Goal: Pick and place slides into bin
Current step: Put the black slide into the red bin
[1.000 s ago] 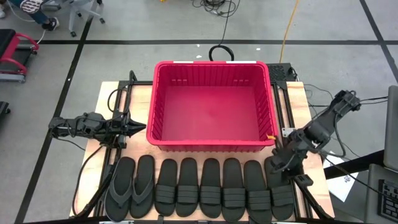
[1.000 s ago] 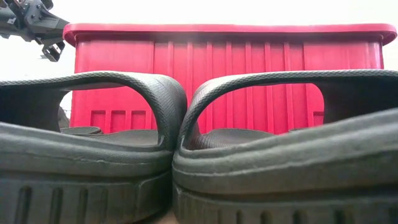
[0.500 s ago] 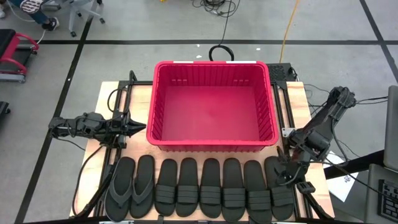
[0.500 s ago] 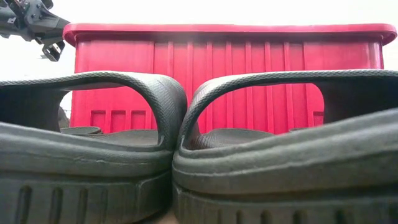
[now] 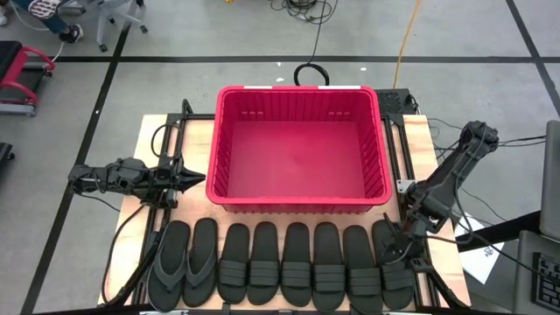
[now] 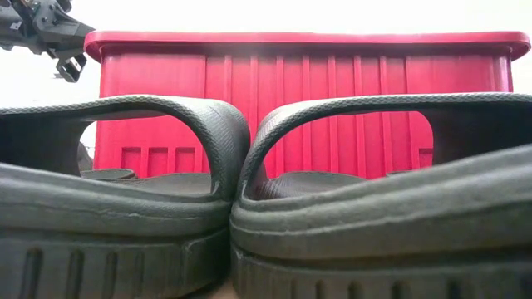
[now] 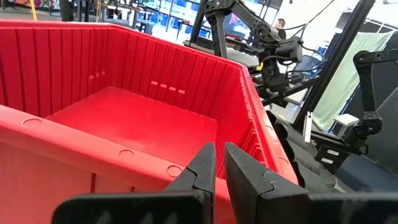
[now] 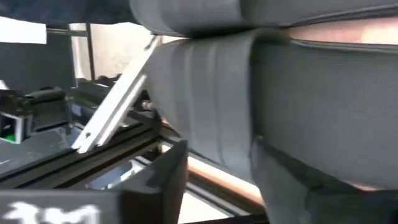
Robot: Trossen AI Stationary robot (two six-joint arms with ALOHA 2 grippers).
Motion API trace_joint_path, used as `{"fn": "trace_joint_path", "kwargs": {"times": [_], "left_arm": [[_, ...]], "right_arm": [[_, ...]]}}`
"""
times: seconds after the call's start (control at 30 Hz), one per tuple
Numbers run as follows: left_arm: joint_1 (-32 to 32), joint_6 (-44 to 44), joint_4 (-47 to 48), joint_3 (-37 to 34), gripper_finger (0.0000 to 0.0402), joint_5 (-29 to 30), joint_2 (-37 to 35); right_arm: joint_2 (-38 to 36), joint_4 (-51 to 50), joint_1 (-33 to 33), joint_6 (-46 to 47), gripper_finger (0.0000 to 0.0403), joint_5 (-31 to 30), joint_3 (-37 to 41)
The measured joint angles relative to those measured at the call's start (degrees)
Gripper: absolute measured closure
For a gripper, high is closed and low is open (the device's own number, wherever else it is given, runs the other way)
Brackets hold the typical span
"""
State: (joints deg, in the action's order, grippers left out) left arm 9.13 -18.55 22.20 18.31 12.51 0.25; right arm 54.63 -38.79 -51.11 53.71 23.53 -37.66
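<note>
My right gripper (image 5: 391, 248) down at rightmost slide (image 5: 395, 273), lower right; grip unclear. Slides soft, light rubber; I'd pinch ribbed band. Bin (image 5: 298, 203) centre. Left gripper (image 5: 194, 180) closed, parked mid-left.

Glossy red plastic bin (image 5: 297, 198); matt ribbed rubber slides (image 5: 296, 262)

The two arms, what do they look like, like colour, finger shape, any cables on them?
Both arms are dark, jointed metal. The left gripper tapers to two slim, pointed black fingers. The right gripper looks blockier, with dark cables looping off the arm beside the table.
</note>
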Motion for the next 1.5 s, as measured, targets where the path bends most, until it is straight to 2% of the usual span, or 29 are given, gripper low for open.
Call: {"fn": "trace_joint_path", "kwargs": {"times": [0.13, 0.27, 0.4, 0.53, 0.7, 0.83, 0.97, 1.13, 1.37, 1.5], "left_arm": [[0.02, 0.17, 0.0, 0.01, 0.0371, 0.0, 0.02], [0.01, 0.22, 0.0, 0.02, 0.0371, 0.0, 0.01], [0.0, 0.26, 0.0, 0.0, 0.0371, 0.0, 0.02], [0.02, 0.37, 0.0, 0.02, 0.0371, 0.0, 0.02], [0.0, 0.37, 0.0, 0.0, 0.0371, 0.0, 0.0], [0.0, 0.35, 0.0, 0.01, 0.0371, 0.0, 0.02], [0.0, 0.35, 0.01, 0.02, 0.0371, 0.0, 0.0], [0.0, 1.26, 0.02, 0.02, 0.0371, 0.02, 0.02], [0.0, 2.32, 0.02, 0.02, 0.0371, 0.02, 0.02], [0.0, 2.1, 0.02, 0.02, 0.0371, 0.02, 0.02]], "right_arm": [[0.0, 3.85, 0.0, -0.86, 0.0175, -1.12, 3.14], [0.0, 11.06, 0.0, -0.32, 0.0141, -0.99, 7.65], [0.0, 20.42, 0.0, 1.26, 0.013, -0.85, 12.27], [0.0, 27.16, 0.0, 5.16, 0.0136, -0.77, 16.45], [0.0, 39.06, 0.0, 11.73, 0.0169, 0.75, 21.63], [0.0, 47.03, 0.0, 14.38, 0.0217, 0.77, 24.28], [0.01, 50.56, 0.02, 16.48, 0.0281, 3.66, 25.65], [0.04, 53.09, 0.04, 17.39, 0.0382, 7.5, 25.84], [0.15, 57.9, 0.02, 21.34, 0.0395, 8.11, 25.91], [0.13, 56.72, 0.0, 21.38, 0.0397, 8.27, 24.46]]}}
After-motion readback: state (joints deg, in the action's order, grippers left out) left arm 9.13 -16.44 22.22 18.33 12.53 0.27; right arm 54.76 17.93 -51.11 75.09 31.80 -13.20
